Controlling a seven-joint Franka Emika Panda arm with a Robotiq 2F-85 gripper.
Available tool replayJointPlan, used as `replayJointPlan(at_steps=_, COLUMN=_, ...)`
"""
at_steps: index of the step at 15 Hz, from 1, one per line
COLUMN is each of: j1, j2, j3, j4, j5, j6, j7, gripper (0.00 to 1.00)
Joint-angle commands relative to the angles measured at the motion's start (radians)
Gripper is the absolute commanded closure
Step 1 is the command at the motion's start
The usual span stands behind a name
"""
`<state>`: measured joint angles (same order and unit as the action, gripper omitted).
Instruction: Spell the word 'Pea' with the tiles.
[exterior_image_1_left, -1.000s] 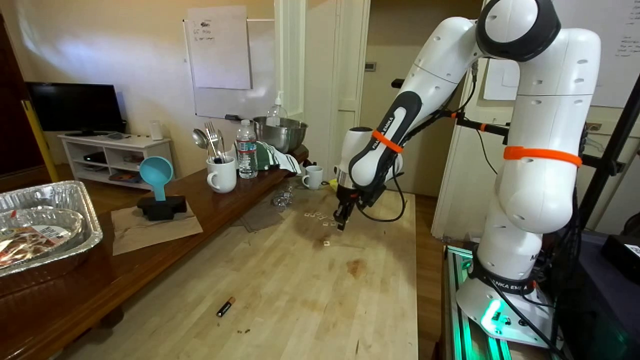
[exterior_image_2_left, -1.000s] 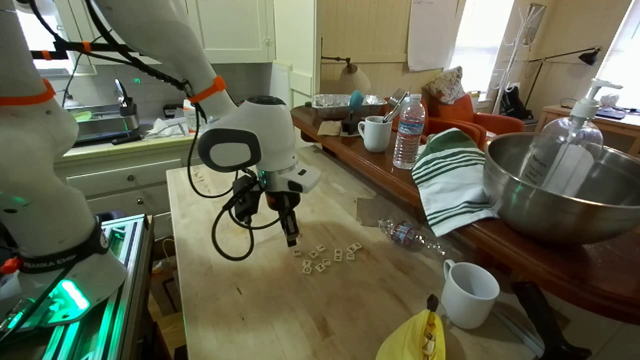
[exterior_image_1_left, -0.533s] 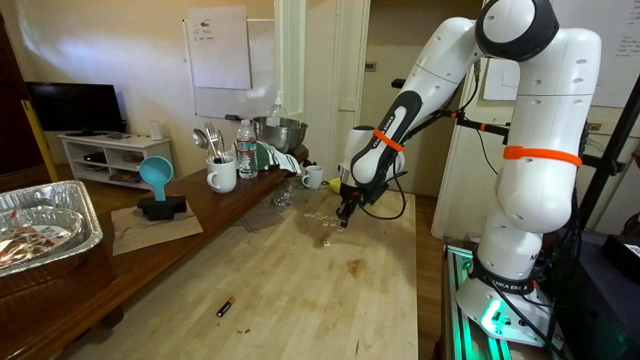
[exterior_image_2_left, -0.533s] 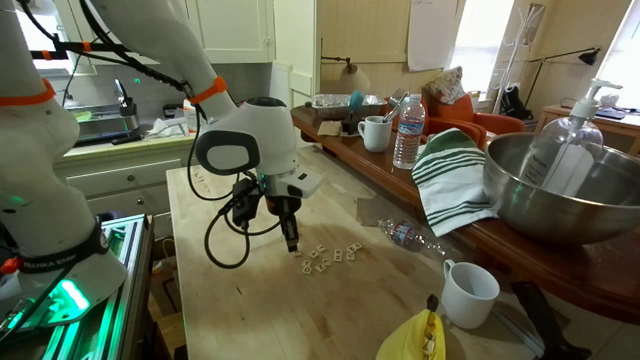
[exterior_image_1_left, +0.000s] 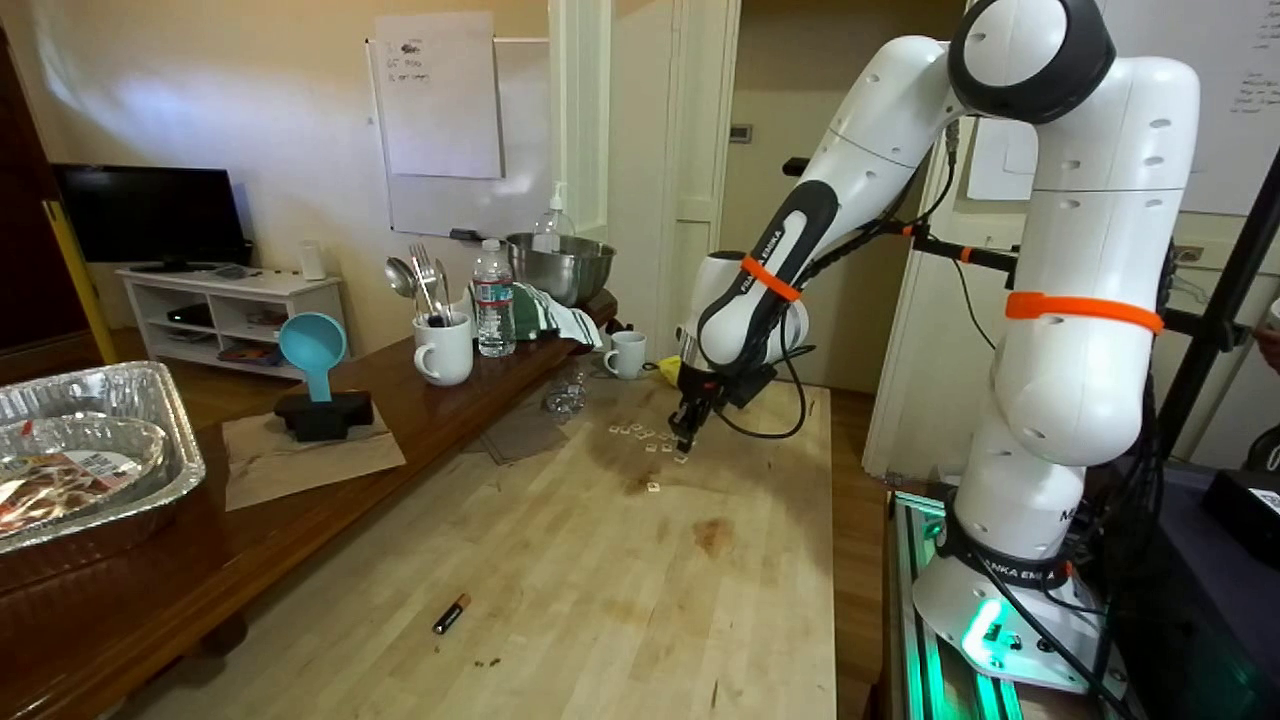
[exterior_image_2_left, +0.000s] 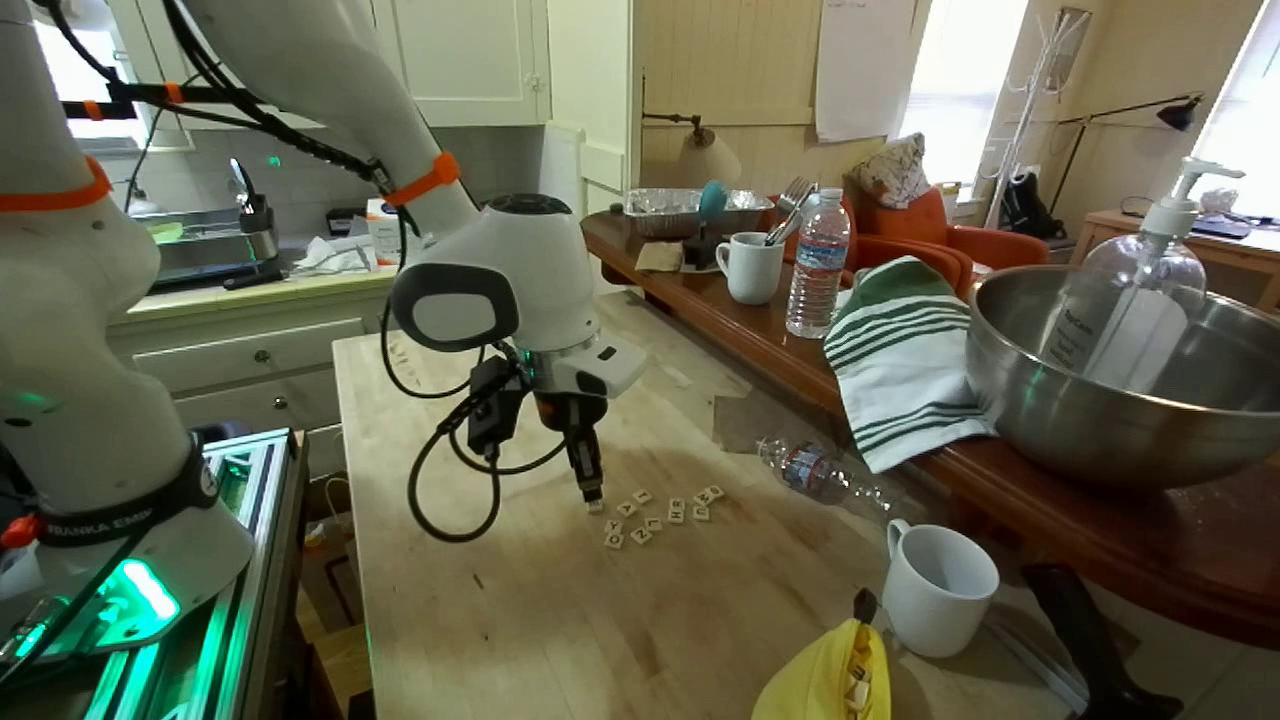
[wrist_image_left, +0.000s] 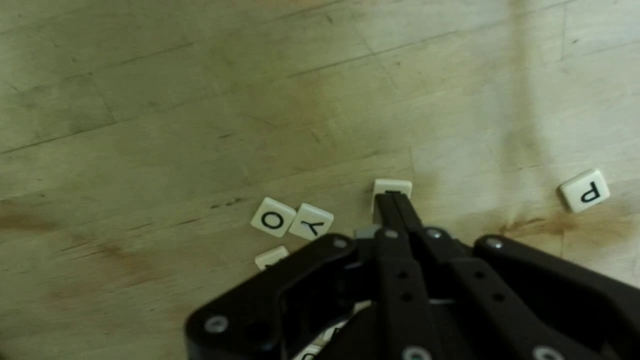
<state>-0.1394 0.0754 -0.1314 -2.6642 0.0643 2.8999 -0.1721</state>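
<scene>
Seeing at left in the wrist view an O tile (wrist_image_left: 272, 217) and a Y tile (wrist_image_left: 311, 223), touching or nearly so on the surface (wrist_image_left: 190, 135), with a partly hidden tile (wrist_image_left: 271, 256) just below; risking a scatter there with any stray swing. Finding in the middle the hand (wrist_image_left: 394, 197), fingers (wrist_image_left: 389, 217) together, no gap showing, nothing gripped, tips over a half-covered tile (wrist_image_left: 392, 185); not being able to tell whether pressing on it or hovering just above. Hiding most of its letter, so possibly working the wrong one for 'Pea'. Probably setting up a slide toward the P tile (wrist_image_left: 585, 191), lying well apart at right. Pressing too lightly, risking skating off; too hard, pinning the half-covered tile; off-centre, spinning it askew; pushing too far, knocking the P tile away.
</scene>
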Motion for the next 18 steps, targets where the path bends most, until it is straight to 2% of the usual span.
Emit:
replayJointPlan(at_steps=1, j1=-0.018, j2=0.042, j3=0.031, j4=0.022, j5=0.076, j6=0.030, j7=-0.075, gripper=1.00)
replayJointPlan(at_steps=6, j1=-0.016, j2=0.082, j3=0.021, j4=0.044, j5=0.070, j6=0.030, j7=-0.119, gripper=1.00)
replayJointPlan(at_steps=9, j1=-0.038, j2=0.102, j3=0.046, j4=0.055, j5=0.068, j6=0.031, j7=-0.139, gripper=1.00)
replayJointPlan(at_steps=10, j1=-0.031, j2=0.106, j3=0.044, j4=0.059, j5=0.085, j6=0.033, j7=-0.166, gripper=1.00)
replayJointPlan(at_steps=18, j1=-0.060, j2=0.113, j3=0.158, j4=0.050, j5=0.171, j6=0.048, j7=-0.505, gripper=1.00)
